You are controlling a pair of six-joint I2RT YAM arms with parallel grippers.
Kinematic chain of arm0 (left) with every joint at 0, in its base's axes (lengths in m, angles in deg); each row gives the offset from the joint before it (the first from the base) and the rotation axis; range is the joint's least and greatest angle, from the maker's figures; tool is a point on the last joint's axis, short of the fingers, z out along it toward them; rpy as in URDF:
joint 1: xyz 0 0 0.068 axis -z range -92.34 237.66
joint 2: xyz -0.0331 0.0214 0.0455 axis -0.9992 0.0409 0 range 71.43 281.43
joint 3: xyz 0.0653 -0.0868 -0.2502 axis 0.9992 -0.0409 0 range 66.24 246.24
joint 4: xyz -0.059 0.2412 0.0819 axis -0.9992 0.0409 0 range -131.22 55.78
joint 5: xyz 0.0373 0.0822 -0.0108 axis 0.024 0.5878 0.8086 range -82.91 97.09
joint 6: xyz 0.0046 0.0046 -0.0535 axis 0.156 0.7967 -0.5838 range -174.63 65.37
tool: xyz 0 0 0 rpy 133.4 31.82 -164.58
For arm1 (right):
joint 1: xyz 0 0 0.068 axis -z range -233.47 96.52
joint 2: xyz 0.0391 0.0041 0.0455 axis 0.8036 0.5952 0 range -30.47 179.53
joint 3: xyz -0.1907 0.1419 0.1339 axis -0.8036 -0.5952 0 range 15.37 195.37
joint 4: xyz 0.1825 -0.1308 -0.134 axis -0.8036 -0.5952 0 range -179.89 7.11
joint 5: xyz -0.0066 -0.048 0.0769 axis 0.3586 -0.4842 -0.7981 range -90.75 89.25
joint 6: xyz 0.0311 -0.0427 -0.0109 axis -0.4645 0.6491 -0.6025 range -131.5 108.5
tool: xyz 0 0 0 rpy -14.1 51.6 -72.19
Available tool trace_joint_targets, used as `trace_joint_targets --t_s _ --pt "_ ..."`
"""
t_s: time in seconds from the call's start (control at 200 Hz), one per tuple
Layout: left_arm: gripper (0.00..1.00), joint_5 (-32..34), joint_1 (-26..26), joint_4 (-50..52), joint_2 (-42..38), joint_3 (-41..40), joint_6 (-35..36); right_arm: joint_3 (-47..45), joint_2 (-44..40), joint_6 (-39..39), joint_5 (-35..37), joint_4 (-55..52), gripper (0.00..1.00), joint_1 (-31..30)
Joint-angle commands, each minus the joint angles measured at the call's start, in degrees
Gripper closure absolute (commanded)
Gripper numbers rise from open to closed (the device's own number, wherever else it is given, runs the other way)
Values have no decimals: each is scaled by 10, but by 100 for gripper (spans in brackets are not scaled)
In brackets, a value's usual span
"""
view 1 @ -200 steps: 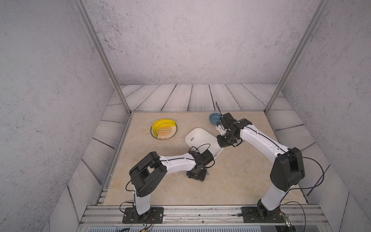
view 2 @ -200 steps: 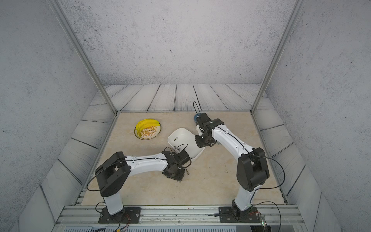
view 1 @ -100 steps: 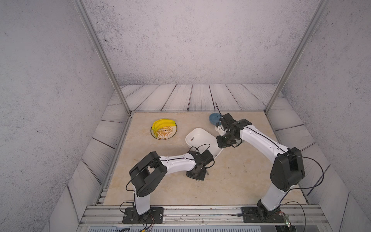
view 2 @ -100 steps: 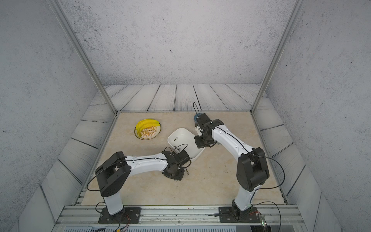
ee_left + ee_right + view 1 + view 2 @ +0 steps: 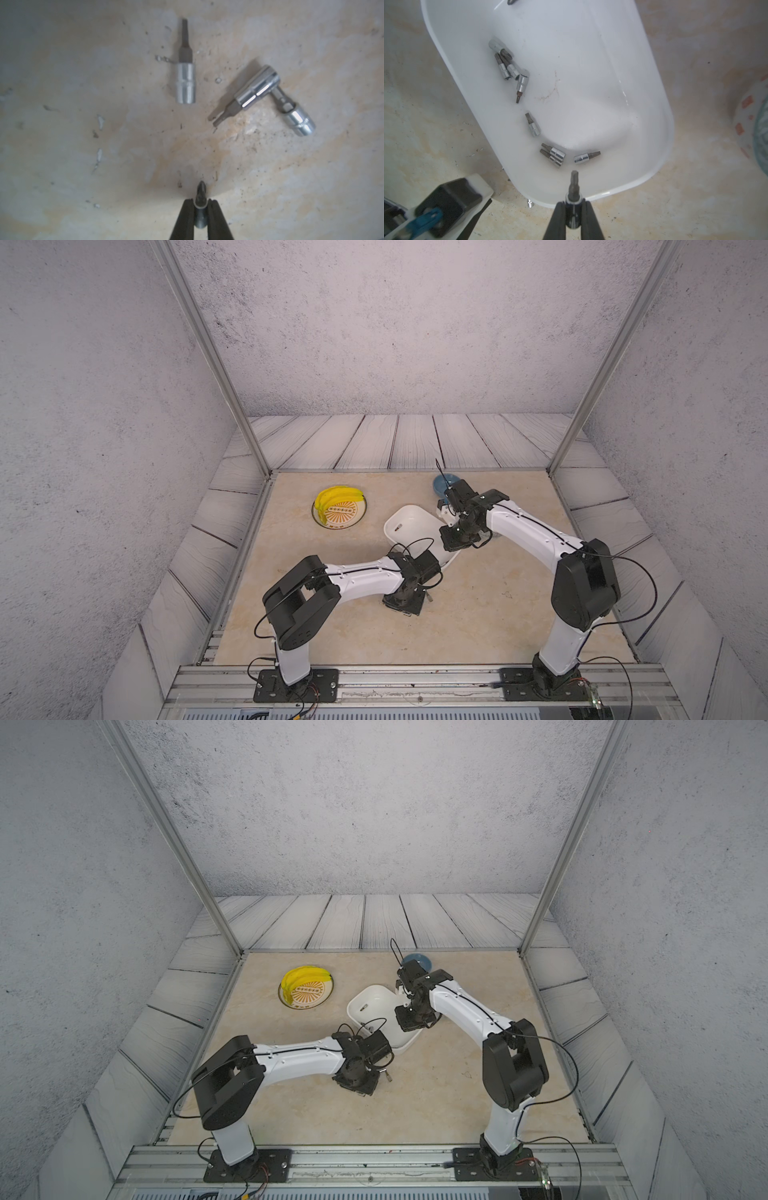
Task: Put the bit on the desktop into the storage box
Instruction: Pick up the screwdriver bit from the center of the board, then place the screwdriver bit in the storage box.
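Beige desktop lies between grey walls, with bare surface at the front and right. At left, a plate of bananas sits well apart from the work. Left gripper is clenched on a bit low over the desktop. Three loose bits lie near it, two of them touching. A low sweep would likely scatter them, so lift vertically first. The left wrist stands just beside the near corner of the box, and a careless rise could catch the rim and shift it. Stored bits lie inside. Right gripper grasps a second bit above the box's rim. Releasing there risks a bounce off the rim onto the desktop. Both arms converge on the box, so contact between them is possible. A blue bowl limits room behind.
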Motion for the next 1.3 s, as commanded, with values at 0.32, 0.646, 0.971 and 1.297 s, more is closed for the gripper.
trace_joint_targets --t_s 0.32,0.646,0.971,1.297 --pt "100 27 -8 66 -97 4 2 -9 90 -7 -19 23 100 -7" --pt "100 35 -24 92 -129 22 13 18 148 -15 5 11 100 -20" --pt "100 40 -58 120 -144 63 41 38 175 -19 20 -1 100 -26" --pt "100 38 -87 133 -139 91 67 60 178 -21 28 -15 73 -26"
